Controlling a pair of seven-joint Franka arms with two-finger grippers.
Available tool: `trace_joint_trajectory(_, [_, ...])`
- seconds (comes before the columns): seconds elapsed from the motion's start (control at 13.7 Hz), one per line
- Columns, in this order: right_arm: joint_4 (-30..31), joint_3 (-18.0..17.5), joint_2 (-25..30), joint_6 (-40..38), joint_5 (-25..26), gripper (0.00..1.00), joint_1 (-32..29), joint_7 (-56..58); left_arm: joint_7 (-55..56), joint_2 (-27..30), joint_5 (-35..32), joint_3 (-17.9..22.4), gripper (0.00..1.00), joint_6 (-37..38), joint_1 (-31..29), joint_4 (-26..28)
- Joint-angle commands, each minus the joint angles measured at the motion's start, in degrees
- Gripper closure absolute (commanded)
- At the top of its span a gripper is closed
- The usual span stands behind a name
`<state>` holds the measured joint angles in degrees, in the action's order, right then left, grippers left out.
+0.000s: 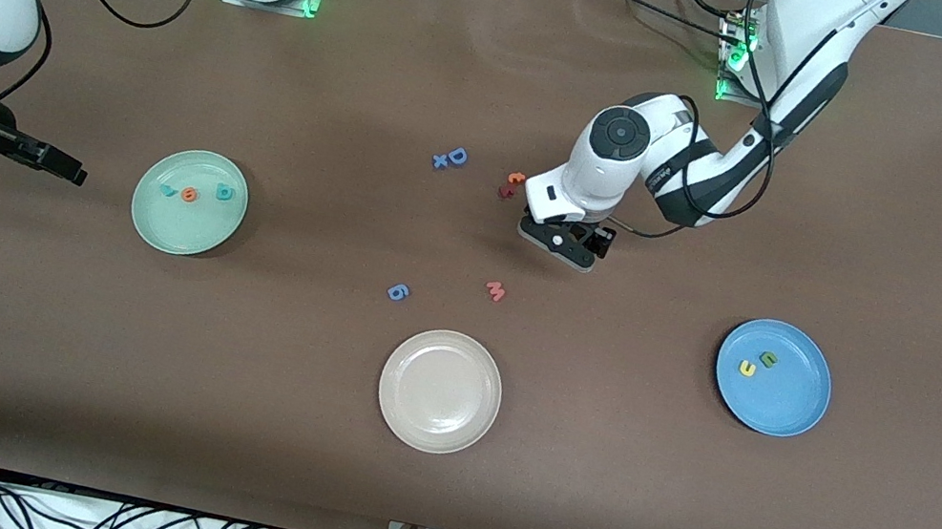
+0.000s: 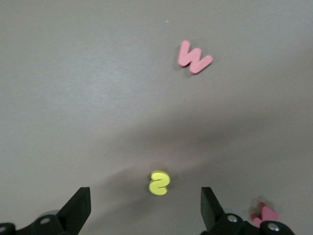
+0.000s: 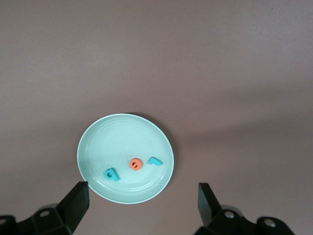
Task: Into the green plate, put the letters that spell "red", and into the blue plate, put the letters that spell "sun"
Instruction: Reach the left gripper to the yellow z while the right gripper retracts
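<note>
The green plate point(image 1: 184, 233) point(image 3: 98, 142) holds the letters of "red": a teal r point(image 1: 168, 191) point(image 3: 155, 161), an orange e point(image 1: 190, 195) point(image 3: 135, 164) and a teal d point(image 1: 224, 193) point(image 3: 111, 174). My right gripper point(image 1: 73, 174) point(image 3: 142, 192) waits open and empty beside this plate, toward the right arm's end. The blue plate point(image 1: 785, 407) holds a yellow u/n piece point(image 1: 746, 367) and a dark green one point(image 1: 768, 360). My left gripper point(image 1: 564, 246) point(image 2: 144, 196) hangs open low over the yellow s point(image 2: 159, 182), which lies on the table between its fingers. The front view hides the s.
A cream plate point(image 1: 440, 391) lies nearest the front camera. Loose on the table are a pink m/w letter point(image 1: 495, 290) point(image 2: 194, 57), a blue 6 point(image 1: 397, 291), a blue D point(image 1: 456, 156) and a red-orange pair point(image 1: 511, 184) close by the left gripper.
</note>
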<state>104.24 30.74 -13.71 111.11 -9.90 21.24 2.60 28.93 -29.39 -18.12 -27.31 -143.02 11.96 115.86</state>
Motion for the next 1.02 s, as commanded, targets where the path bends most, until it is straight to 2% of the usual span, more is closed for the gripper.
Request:
trace_joint_trajectory(0.0, [-0.1, -0.1, 0.7, -0.3, 0.9, 0.02, 0.0, 0.3, 1.2, -1.5, -2.5, 0.2, 0.01, -1.8, 0.6, 0.2])
trace_joint_trajectory(0.22, [-0.1, -0.1, 0.7, -0.2, 0.9, 0.02, -0.1, 0.3, 1.2, -2.8, -6.3, 0.2, 0.02, -2.1, 0.4, 0.2])
trace_joint_trajectory(0.95, [-2.0, -0.1, 1.0, -1.1, 0.8, 0.01, -0.1, 0.4, 1.2, -4.8, -7.0, 0.4, 0.07, -5.3, 0.1, 1.0])
